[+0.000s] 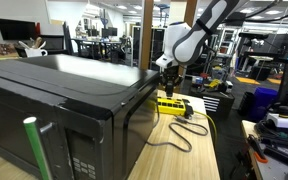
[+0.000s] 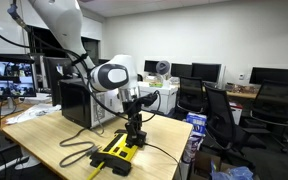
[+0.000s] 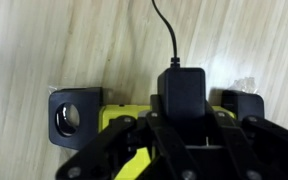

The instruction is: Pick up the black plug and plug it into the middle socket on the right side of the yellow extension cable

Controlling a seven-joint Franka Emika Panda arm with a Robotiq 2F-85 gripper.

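The black plug is a square black block with a thin black cord running up across the wood table. My gripper is shut on the plug, fingers on both its sides, directly over the yellow extension cable. In both exterior views the gripper points straight down over the yellow strip. The sockets under the plug are hidden by the gripper, so I cannot tell whether the plug touches the strip.
A big black microwave stands close beside the strip. A dark cord loops over the wood table. A black end cap sits at the strip's end. Office chairs stand beyond the table edge.
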